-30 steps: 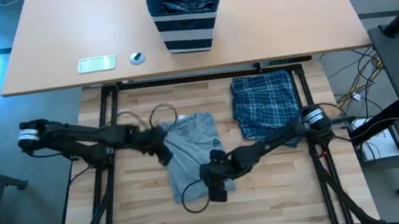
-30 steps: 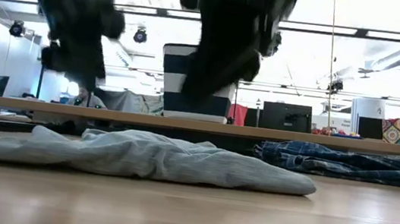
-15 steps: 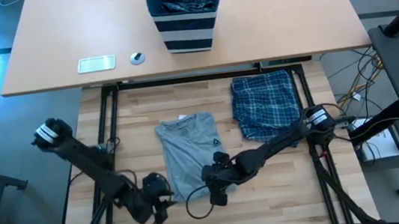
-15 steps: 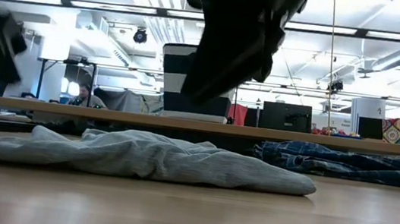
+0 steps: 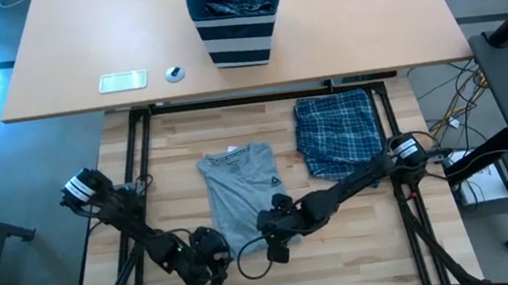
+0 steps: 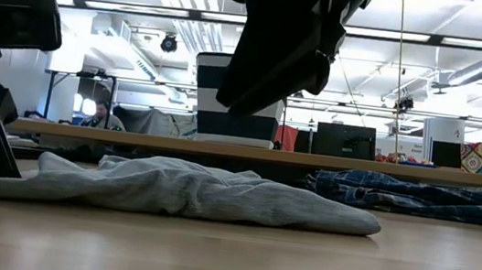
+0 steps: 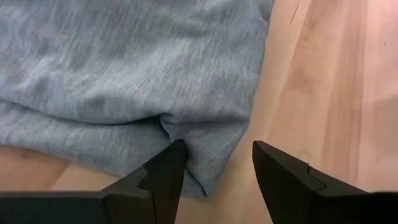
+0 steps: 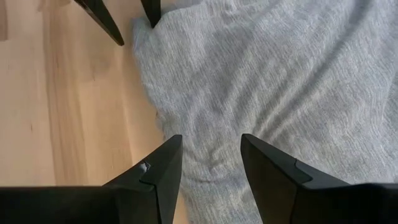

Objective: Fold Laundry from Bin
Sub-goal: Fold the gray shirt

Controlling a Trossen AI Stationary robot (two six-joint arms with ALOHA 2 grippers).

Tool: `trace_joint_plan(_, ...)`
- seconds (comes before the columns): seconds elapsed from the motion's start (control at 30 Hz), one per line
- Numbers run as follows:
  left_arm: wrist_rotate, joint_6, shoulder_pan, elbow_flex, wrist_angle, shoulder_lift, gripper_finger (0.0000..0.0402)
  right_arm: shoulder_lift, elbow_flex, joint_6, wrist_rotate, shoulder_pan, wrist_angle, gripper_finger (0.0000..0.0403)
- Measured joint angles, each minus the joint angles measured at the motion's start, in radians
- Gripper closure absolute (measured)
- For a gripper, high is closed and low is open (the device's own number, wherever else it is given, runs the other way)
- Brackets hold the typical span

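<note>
The left gripper [image 7: 214,163] is being held with fingers apart over the near hem corner of the grey T-shirt [image 5: 241,197]. The right gripper [image 8: 208,158] is likewise being held spread above the same hem. The soft, marled jersey is lying flat on pale wood planks [image 5: 363,255]; a small dark chest logo is unreadable. Plaid shorts [image 5: 334,131] are lying beside it. The striped navy bin [image 5: 237,20] is standing on the far tabletop.
</note>
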Motion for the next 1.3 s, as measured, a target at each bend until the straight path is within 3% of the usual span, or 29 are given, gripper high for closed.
trace_joint_plan(0.3,0.012,-0.046,0.002,0.016,-0.104,-0.029,0.0226,0.000,-0.002,-0.003,-0.002,0.000,0.000,0.0243)
trace_joint_plan(0.73,0.046,-0.014,0.005,0.014,0.027,-0.019,0.0230,0.000,-0.005,-0.019,-0.007,0.000,-0.007,0.0243)
trace_joint_plan(1.3,0.091,0.053,0.025,0.046,0.009,-0.023,0.0249,0.000,-0.010,-0.020,-0.007,0.000,-0.030,0.0243)
